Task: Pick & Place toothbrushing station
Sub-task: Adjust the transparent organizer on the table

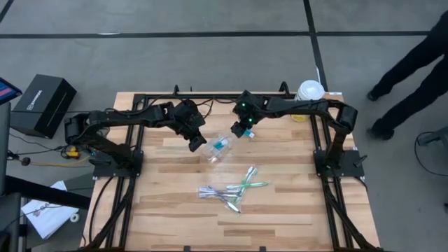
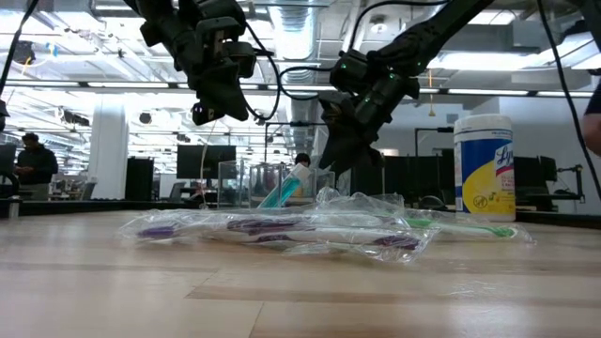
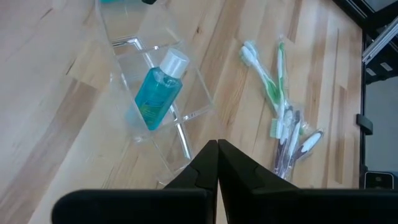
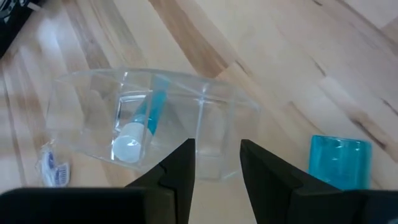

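Observation:
A clear plastic holder (image 1: 219,149) with compartments stands on the table's middle. A blue tube with a white cap (image 3: 157,93) leans inside it, cap up. My left gripper (image 3: 217,144) hovers shut just left of the holder (image 3: 165,118), holding nothing. My right gripper (image 4: 217,152) hangs open over the holder's far side (image 4: 155,118), with only the holder showing through the gap between its fingers. A second blue tube (image 4: 339,158) shows outside one finger; whether it touches, I cannot tell. Several green and purple-white toothbrushes (image 1: 231,189) lie in clear wrappers nearer the table's front edge.
A white-lidded yellow-and-blue canister (image 1: 310,91) stands at the table's far right corner. A black box (image 1: 42,105) sits on the floor to the left, and a person's legs (image 1: 413,70) show beyond the far right. Bare wood lies left of the toothbrushes.

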